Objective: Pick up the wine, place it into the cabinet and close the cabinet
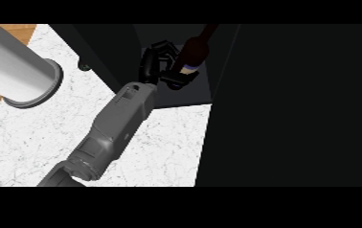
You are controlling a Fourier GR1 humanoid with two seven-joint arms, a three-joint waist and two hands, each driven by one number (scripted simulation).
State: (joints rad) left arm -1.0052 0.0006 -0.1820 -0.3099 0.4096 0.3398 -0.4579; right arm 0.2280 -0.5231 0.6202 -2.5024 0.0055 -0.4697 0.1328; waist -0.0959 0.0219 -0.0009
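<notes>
**While the wine bottle [192, 54] hangs in the cabinet [191, 92]**

Clamped round the bottle's lower body, the left hand [152, 63] holds it tilted inside the dark open cabinet, neck leaning up and right into shadow. Its grey forearm [117, 121] stretches in over the white marble counter [42, 136].
</notes>
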